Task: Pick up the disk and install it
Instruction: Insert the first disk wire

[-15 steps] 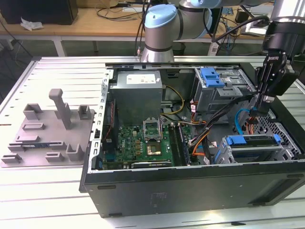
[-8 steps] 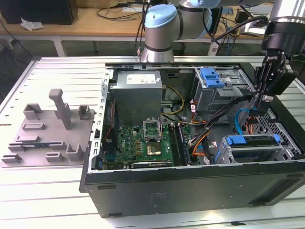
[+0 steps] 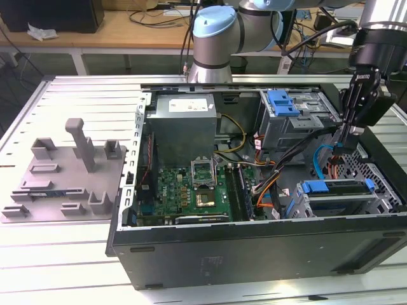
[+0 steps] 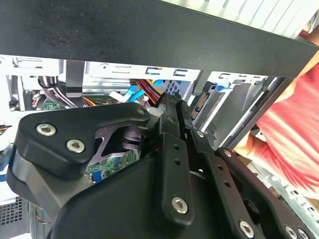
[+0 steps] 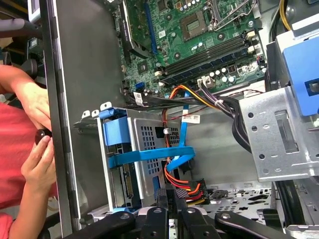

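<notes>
I watch the exterior view look down from high in front of the open computer case (image 3: 254, 254), taking in the whole desk (image 3: 63, 267). My two wrist views sit close inside that case, both facing the orange cables (image 5: 182, 181) and green circuit board (image 5: 199, 30).

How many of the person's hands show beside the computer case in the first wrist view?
2. One hand is beside the case wall; the other hand is close by it, with a small dark object between their fingers. None seems hidden.
</notes>
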You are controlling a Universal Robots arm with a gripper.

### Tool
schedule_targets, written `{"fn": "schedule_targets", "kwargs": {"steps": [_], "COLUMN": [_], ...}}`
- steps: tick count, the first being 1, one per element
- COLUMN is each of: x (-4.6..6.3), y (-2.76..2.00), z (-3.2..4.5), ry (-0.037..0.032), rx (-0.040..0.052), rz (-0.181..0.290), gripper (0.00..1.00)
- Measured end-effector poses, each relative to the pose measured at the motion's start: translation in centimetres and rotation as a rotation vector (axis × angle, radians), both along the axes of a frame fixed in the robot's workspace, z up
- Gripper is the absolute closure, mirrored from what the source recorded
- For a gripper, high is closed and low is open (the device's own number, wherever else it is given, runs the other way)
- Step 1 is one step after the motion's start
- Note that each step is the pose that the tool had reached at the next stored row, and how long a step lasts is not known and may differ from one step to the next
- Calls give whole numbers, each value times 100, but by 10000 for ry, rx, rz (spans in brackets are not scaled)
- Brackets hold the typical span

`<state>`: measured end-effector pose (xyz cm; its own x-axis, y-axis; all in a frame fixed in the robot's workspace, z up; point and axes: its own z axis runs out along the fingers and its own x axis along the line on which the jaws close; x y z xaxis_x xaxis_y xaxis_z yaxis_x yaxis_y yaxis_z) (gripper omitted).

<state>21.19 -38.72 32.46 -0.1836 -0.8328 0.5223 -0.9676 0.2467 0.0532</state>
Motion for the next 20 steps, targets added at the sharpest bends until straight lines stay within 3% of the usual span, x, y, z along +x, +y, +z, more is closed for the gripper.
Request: {"fn": "schedule_targets", "kwargs": {"steps": [4, 10, 13, 15, 16, 20], "x": [-44, -92, -100, -103, -107, -115], "y": [-8, -90, -123, -144, -162, -204], "z": [2, 40, 52, 55, 58, 63], "ry": [-15, -65, -99, -122, -135, -156], "rx": [64, 226, 380, 548, 681, 962], "rz": [0, 13, 27, 41, 53, 80], "gripper": [84, 84, 84, 84, 84, 84]}}
